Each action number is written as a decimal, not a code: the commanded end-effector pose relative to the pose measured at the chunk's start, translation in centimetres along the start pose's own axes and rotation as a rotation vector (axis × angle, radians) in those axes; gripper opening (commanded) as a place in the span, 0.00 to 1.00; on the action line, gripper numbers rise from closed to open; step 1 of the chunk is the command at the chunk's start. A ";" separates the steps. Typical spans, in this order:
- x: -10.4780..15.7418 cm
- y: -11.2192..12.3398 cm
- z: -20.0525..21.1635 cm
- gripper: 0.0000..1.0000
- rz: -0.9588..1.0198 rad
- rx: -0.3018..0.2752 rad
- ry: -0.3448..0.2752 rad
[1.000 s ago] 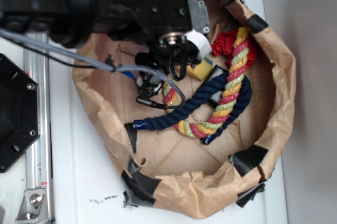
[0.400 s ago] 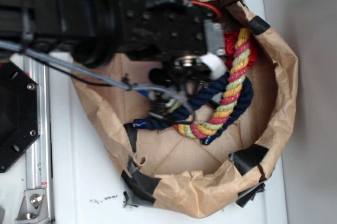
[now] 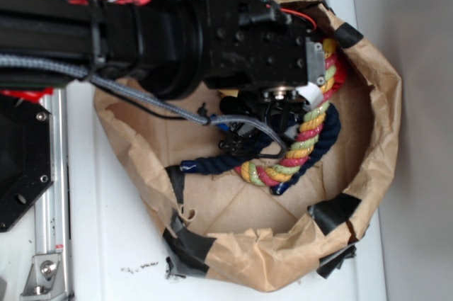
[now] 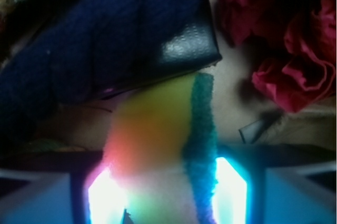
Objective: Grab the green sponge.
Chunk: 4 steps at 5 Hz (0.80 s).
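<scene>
In the wrist view the green sponge (image 4: pixel 158 124) is a yellow foam block with a dark-green layer (image 4: pixel 202 129) along its right side. It stands between my two glowing pads (image 4: pixel 108 195), and both press against its sides. My gripper (image 4: pixel 168 195) is shut on it. In the exterior view the gripper (image 3: pixel 279 106) reaches down inside a brown paper nest (image 3: pixel 375 103). The black arm hides the sponge there.
A navy rope (image 4: pixel 105 34) and a black flat piece (image 4: pixel 184 50) lie just beyond the sponge. A red crumpled cloth (image 4: pixel 295 50) is to the right. A multicoloured braided rope (image 3: pixel 311 131) curves beside the gripper. Black tape patches (image 3: pixel 333 212) mark the paper wall.
The arm has moved right and further over the nest, covering the sponge that showed earlier beside the ropes.
</scene>
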<state>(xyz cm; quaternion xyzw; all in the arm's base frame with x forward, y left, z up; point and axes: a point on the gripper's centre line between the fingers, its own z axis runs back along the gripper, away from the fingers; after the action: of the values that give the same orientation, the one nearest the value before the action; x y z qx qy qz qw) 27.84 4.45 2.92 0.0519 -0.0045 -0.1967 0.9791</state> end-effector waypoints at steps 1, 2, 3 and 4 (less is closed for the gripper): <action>0.2 -0.2 0.0 0.00 -0.003 0.009 -0.013; 0.0 -0.3 -0.1 0.00 -0.002 0.012 -0.008; -0.5 -0.3 1.3 0.00 0.058 0.021 -0.016; -1.6 -0.3 6.3 0.00 0.259 -0.008 -0.117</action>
<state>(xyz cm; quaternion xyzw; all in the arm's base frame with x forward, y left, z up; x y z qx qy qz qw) 25.72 3.63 8.21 0.0272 -0.0441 -0.0770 0.9957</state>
